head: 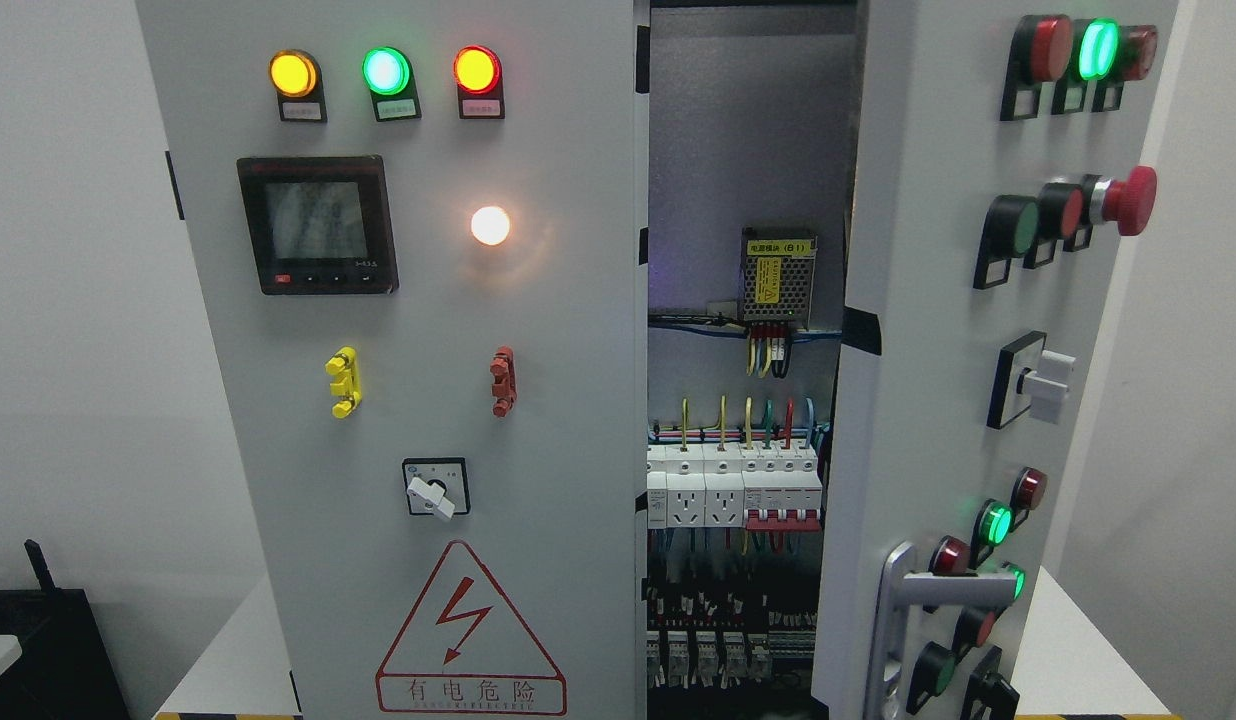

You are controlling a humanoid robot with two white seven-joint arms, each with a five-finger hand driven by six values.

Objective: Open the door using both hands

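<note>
Standing partly open at frame right: right door (938, 400), wiring showing in gap; left door (428, 400) shut. Handle (913, 610) untouched. Neither robot hand showing, grip unknowable.

Bright, even light fills a sharp picture, while the white lamp (490, 225) on the closed left door (538, 400) blooms into an overexposed halo, the cabinet interior (738, 150) falls into shadow, and verticals lean outward toward the edges.

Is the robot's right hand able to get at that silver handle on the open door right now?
Hard to say: neither hand shows in the picture. The silver handle on the right door, already swung open, has nothing in front of it, so the way looks free.
</note>
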